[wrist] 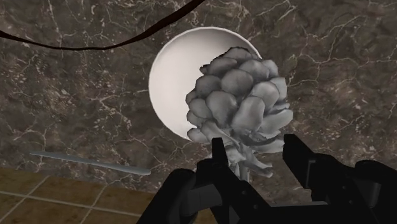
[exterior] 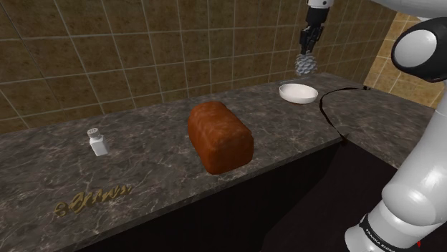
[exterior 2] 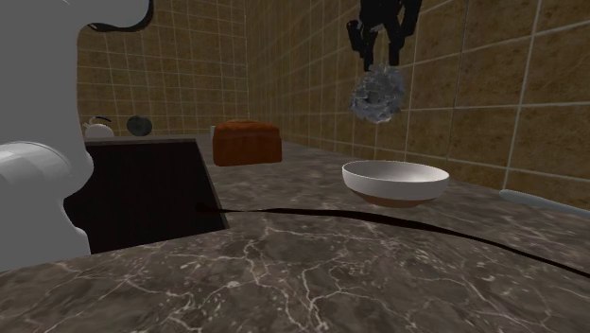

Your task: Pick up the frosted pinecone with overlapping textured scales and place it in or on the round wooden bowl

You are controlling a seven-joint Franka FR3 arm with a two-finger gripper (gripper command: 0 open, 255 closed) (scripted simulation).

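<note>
I hold the grey, scaly pinecone (wrist: 238, 102) by its narrow end in my gripper (wrist: 256, 151), in the air. Below it the round bowl (wrist: 175, 76) sits upright, white inside.

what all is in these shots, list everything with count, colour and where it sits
pinecone: one, frosted grey, in the air above the bowl, held by its stem
bowl: one, white inside, brown underneath, on the counter near the tiled wall
loaf: one, reddish brown, on the middle of the counter
shaker: one, white with a grey cap, upright on the counter, to the shoulder view's left of the loaf
squiggly object: one, gold, flat on the counter, at the shoulder view's lower left
counter: one, dark veined stone
tiled wall: one, tan, behind the counter
arm: one, white with dark joints, at the shoulder view's right
tool: one, black, shut on the pinecone's stem
</note>
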